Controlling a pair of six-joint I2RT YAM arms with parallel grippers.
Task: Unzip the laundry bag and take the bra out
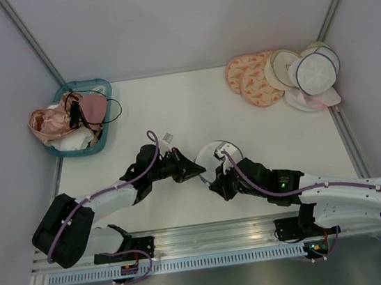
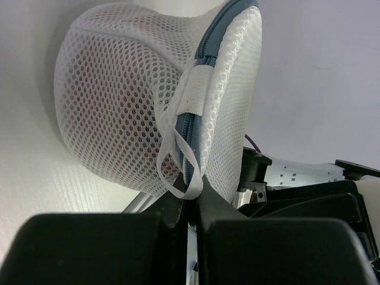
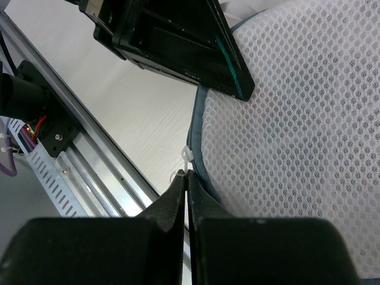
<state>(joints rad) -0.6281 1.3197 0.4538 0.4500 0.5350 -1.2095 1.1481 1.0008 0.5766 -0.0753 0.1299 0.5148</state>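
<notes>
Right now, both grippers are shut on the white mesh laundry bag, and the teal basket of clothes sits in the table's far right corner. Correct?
No: the top view shows the teal basket in the far left corner. The left gripper and right gripper are shut on the laundry bag.

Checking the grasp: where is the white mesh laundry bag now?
In the top view the laundry bag is mid-table toward the near edge, gripped at its edge by the left gripper on its left and the right gripper below.

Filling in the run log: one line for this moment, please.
left gripper: jaws shut on zipper loop | right gripper: jaws shut on zipper pull | zipper: looks closed
</notes>
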